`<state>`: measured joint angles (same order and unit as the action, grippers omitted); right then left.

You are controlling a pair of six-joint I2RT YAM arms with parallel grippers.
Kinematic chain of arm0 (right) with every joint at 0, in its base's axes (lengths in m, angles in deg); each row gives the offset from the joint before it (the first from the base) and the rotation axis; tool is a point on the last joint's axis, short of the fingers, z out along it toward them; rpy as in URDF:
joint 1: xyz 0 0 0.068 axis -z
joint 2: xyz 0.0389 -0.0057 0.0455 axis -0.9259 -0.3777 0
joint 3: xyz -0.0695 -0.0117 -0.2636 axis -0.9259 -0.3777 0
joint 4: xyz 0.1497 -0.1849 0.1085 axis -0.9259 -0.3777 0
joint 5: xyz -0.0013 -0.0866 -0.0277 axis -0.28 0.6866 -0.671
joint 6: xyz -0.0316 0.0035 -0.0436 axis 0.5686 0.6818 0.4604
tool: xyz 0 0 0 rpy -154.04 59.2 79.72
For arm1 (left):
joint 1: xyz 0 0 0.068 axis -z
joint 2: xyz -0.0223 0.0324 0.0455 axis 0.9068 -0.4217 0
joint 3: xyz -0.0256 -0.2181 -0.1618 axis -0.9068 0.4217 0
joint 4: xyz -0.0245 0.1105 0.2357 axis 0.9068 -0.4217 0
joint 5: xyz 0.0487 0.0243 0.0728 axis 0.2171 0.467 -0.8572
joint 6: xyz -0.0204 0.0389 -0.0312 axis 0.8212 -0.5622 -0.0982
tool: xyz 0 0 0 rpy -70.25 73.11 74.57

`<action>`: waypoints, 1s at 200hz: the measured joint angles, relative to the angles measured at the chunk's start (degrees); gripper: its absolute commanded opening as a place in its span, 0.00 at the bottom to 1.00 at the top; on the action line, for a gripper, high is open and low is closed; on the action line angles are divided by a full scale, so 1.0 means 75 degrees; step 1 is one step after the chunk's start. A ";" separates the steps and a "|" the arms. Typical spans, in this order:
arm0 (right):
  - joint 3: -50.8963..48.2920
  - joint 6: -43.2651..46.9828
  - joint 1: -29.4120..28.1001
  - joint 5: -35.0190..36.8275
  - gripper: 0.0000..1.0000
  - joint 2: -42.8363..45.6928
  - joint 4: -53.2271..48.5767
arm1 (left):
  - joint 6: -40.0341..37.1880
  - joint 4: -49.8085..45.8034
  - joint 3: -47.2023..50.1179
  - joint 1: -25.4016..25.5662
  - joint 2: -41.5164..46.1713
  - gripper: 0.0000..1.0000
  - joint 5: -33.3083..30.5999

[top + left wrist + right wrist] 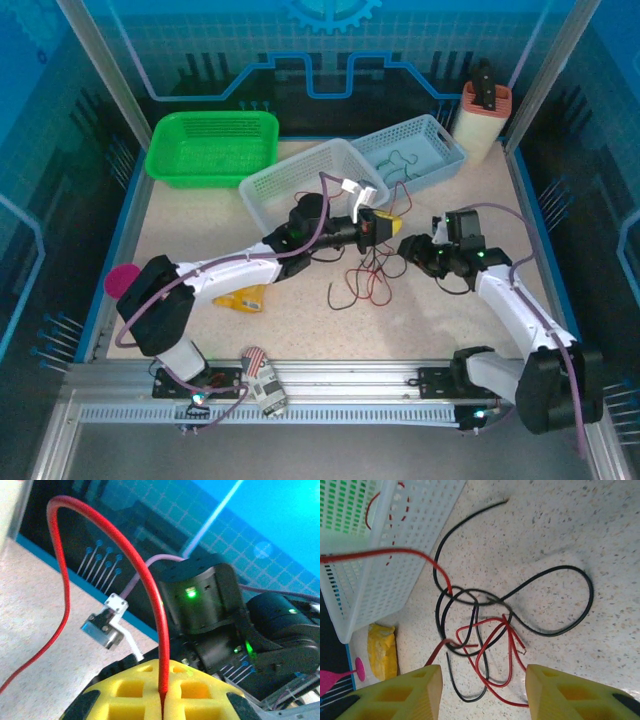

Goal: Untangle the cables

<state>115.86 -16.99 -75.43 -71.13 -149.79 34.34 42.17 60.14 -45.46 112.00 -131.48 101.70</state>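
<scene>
**Two robot arms over a knot of thin cables on a speckled table**

A pale, speckled table (300, 330) fills the overhead view, walled in blue. The left arm (230, 270) stretches from the near left corner to the middle of the surface. The right arm (510, 300) bends in from the near right corner, so the two grippers end up near each other.

Three mesh baskets sit along the far edge. A green basket (212, 150) is at the far left corner. A white basket (290, 185) is next to it, near the middle, and a pale blue basket (440, 150) is to its right. A thin dark cable (400, 165) lies inside the blue one.

The cables (365, 280) lie tangled at the middle of the surface, just nearer than the two grippers. In the right wrist view the tangle (475, 630) is red and black strands crossing in loose loops. A black cable (591, 592) sweeps out in one wide loop to the right.

The left gripper (385, 225) is raised above the tangle. In its own camera its yellow fingers (200, 695) are clenched together on a red cable (140, 570). That cable arches up from the pinch and drops away to the left.

The right gripper (482, 680) is released. Its two yellow fingers (415, 692) stand apart on either side of the tangle and grasp nothing.

A yellow packet (245, 298) lies under the left arm. A pink object (122, 280) sits at the left edge.
</scene>
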 measured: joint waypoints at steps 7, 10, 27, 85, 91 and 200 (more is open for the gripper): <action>0.0000 0.0000 0.0079 0.0035 0.49 0.0119 -0.0061 | 0.0000 0.0035 -0.0090 0.0032 0.0000 0.00 0.0052; -0.0003 0.0003 0.0108 0.0052 0.49 0.0172 -0.0082 | 0.0000 0.0050 -0.0125 0.0047 0.0000 0.00 0.0082; -0.0044 0.0000 0.0332 0.0119 0.49 0.0466 -0.0152 | -0.0003 0.0085 -0.0335 0.0114 0.0000 0.00 0.0187; -0.0254 0.0181 0.0976 0.0090 0.50 0.0845 -0.0326 | -0.0009 0.0096 -0.0667 0.0224 0.0000 0.00 0.0306; -0.0254 0.0227 0.0982 0.0067 0.50 0.0845 -0.0335 | -0.0009 0.0096 -0.0679 0.0224 -0.0003 0.00 0.0306; -0.0516 0.1064 0.0988 -0.0539 0.47 0.1247 -0.0609 | -0.0064 0.0076 -0.0941 0.0224 -0.0052 0.00 0.0306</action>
<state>111.99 -9.01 -68.02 -75.17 -140.43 29.78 41.69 60.71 -52.52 113.68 -131.87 104.00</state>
